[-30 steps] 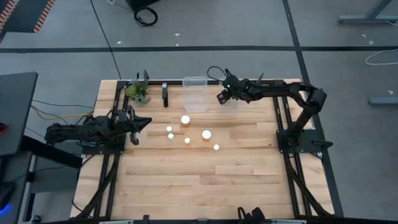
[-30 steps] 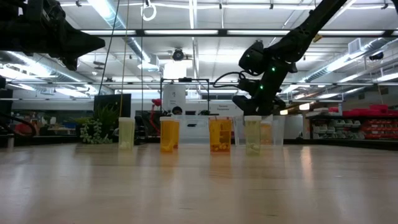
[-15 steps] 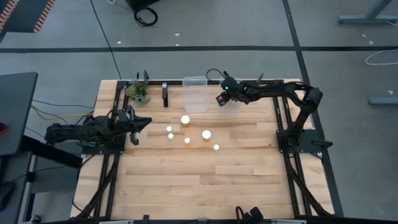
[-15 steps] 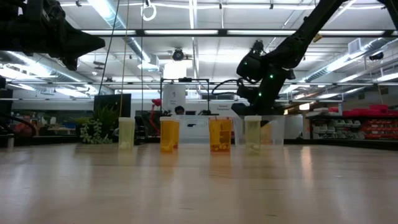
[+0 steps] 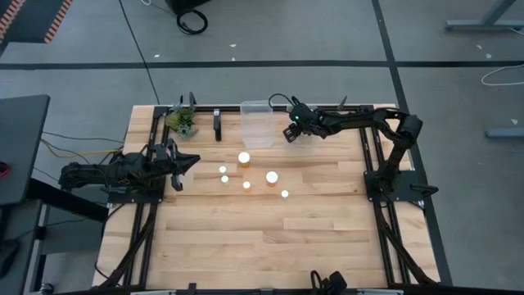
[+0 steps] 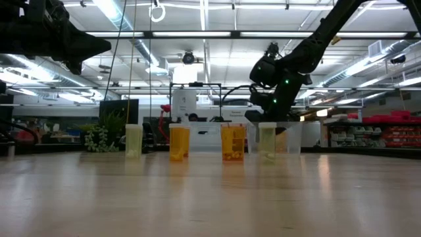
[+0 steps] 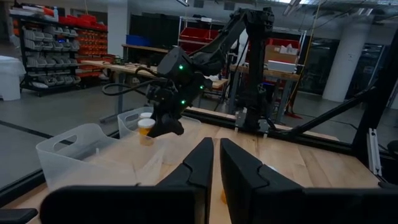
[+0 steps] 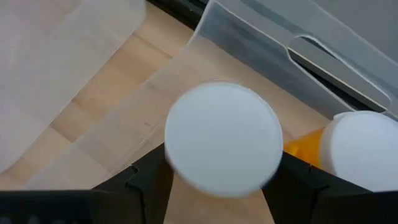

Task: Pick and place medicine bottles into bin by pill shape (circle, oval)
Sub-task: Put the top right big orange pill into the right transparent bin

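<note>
- Your right gripper [image 5: 291,133] has sunk a little way at the far edge of the table [image 5: 246,246] over the last second. It now hangs over the side of the right-hand clear bin [image 5: 307,141] that lies nearest the other clear bin [image 5: 255,108].
- The medicine bottle [image 8: 222,138] it carried there shows from its wrist camera as a white cap directly below, over the bin floor.
- You cannot tell from these views whether the right gripper has that bottle clamped or has just let it go. Its grip looks to be changing, so treat this as the moment of release.
- A second bottle [image 8: 357,149] already stands in the same bin, just beside the first.
- If the drop goes cleanly, this bottle is sorted. You can then lift clear and go for the next.
- Six loose bottles [image 5: 272,177] wait in a cluster near the middle of the table, nearer the far edge than the near one.
- Your left gripper [image 5: 182,161] has not moved. It is closed on nothing at the left edge, near the plant sprig [image 5: 181,121].
</note>
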{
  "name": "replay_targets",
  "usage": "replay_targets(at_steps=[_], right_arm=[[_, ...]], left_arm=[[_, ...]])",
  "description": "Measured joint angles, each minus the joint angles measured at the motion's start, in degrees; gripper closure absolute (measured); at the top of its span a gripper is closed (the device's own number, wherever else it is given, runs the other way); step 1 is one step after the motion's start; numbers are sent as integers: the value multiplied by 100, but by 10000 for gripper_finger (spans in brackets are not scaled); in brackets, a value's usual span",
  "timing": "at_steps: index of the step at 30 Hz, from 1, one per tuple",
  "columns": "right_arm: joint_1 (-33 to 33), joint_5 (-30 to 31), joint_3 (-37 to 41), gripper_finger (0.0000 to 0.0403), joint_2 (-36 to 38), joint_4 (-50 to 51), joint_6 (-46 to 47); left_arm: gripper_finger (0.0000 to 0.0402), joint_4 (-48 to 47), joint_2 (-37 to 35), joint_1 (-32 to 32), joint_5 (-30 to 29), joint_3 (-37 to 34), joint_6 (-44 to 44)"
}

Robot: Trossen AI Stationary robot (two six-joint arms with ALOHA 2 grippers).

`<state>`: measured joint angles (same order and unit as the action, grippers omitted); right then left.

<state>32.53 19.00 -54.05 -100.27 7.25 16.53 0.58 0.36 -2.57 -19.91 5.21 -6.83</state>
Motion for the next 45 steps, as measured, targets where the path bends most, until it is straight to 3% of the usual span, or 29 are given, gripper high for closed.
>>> replay_targets(at_steps=[8, 22, 28, 36, 40, 45], right_arm=[[43, 53, 7, 140, 96, 45, -91], [-176, 368, 6, 138, 718, 407, -167], [-246, 450, -37, 138, 846, 1021, -35], [-391, -8, -190, 139, 887, 1561, 196], [-380, -201, -190, 157, 887, 1709, 240], [-369, -317, -190, 213, 883, 1686, 63]], left_arm=[[371, 0, 0, 0, -1, -1, 0], [367, 2, -1, 0, 0, 0, 1], [375, 1, -1, -1, -2, 1, 2], [369, 1, 0, -2, 2, 1, 3], [366, -2, 0, 0, -1, -1, 2], [370, 3, -1, -1, 0, -1, 2]])
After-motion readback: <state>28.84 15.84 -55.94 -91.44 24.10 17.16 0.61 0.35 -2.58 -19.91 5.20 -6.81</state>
